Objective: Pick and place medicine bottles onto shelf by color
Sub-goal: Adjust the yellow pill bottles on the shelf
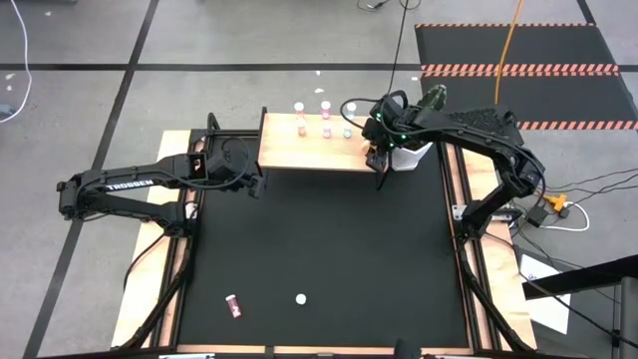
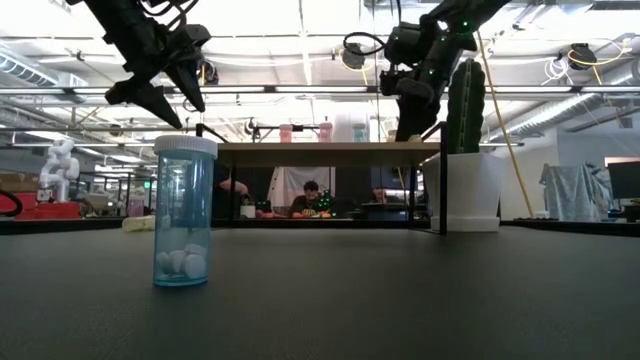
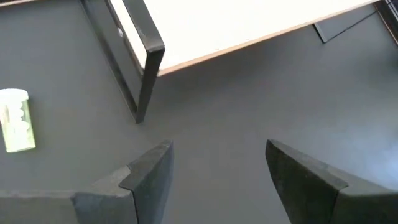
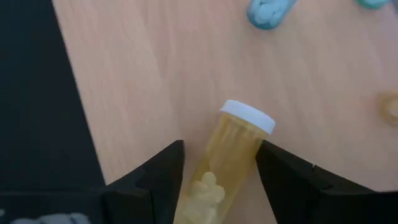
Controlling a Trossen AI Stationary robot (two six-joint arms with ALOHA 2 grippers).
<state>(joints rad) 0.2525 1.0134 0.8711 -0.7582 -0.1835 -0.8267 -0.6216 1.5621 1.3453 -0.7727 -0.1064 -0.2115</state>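
Shelf at the table's far edge, bottles on it and on the mat.

The shelf [image 1: 311, 143] is set at the far middle of the table [image 1: 319, 249], with a pot [image 1: 411, 155] just to its right. Several bottles [image 1: 325, 130] are stood on the shelf. One bottle [image 1: 233, 306] is laid on the near left of the table, another [image 1: 300, 298] just to its right.
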